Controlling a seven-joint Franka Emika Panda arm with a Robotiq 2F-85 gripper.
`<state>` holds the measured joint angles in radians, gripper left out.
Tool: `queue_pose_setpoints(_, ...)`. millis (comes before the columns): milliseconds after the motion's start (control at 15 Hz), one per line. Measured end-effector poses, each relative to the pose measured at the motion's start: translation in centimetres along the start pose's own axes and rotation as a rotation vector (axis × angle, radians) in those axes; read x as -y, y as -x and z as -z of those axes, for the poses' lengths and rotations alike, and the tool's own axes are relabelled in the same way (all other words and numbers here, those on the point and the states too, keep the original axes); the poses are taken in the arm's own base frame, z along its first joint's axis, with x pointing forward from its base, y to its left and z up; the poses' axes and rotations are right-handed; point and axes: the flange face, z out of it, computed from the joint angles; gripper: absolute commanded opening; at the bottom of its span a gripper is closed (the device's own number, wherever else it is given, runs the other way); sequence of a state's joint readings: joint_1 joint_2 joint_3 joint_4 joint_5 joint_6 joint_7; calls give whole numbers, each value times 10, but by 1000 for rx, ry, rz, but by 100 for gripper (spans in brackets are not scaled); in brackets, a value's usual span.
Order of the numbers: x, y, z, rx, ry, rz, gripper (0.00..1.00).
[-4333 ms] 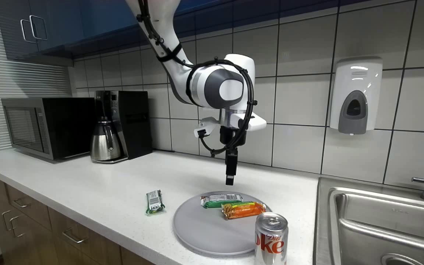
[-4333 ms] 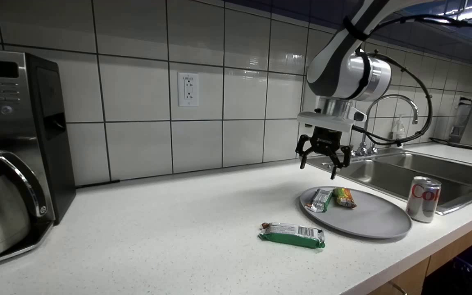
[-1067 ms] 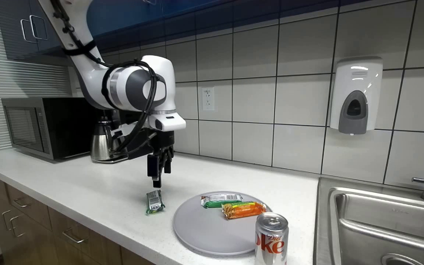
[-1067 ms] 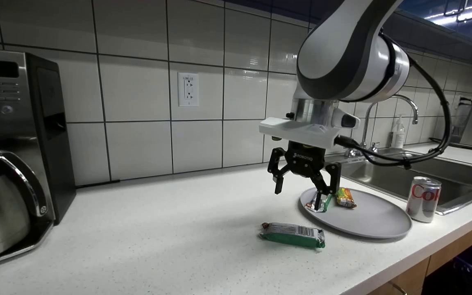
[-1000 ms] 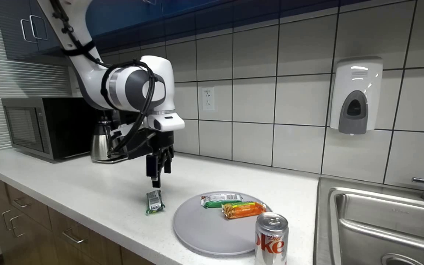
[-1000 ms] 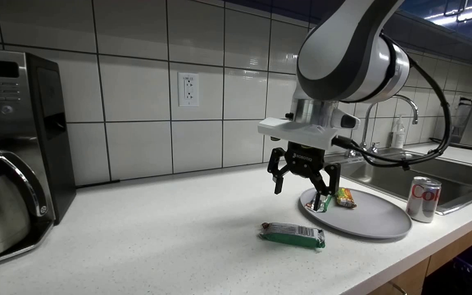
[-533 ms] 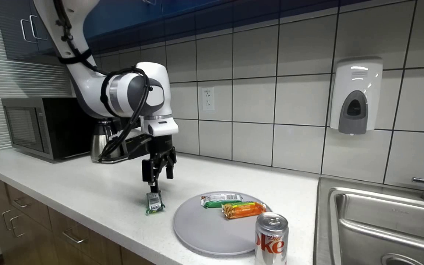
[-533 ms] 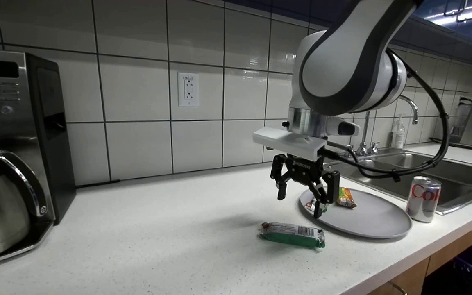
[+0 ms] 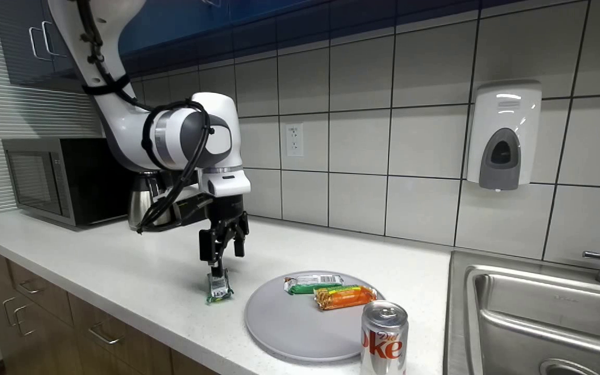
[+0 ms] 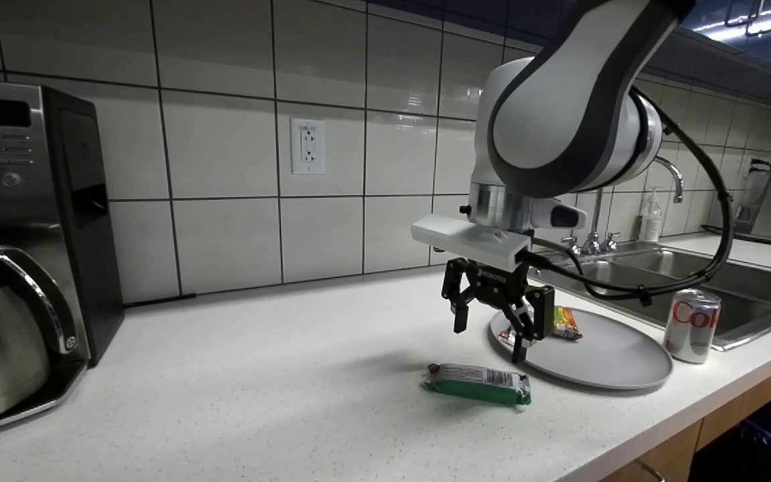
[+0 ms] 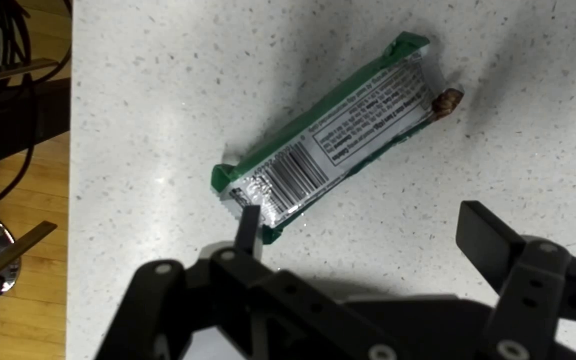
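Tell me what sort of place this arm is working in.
Most likely a kitchen or break room: there's a steel sink, a coffee maker and a microwave. Whether it's in a home or an office, the views don't settle.

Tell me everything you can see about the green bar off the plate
The green and silver bar looks like a shiny plastic-wrapped snack, apparently sealed: green sides, silver upper face with barcode and small print, crumpled ends, one with a brown patch. It lies flat on the speckled white counter, apart from the gray plate; the open claw hangs close by, not touching.
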<state>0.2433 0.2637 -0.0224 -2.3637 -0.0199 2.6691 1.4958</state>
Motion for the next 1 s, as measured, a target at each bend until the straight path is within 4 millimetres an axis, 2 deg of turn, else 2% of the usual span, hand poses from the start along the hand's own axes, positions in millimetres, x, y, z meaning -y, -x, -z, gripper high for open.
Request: queue_pose_setpoints(1000,0,1,0,0,2,-18,100)
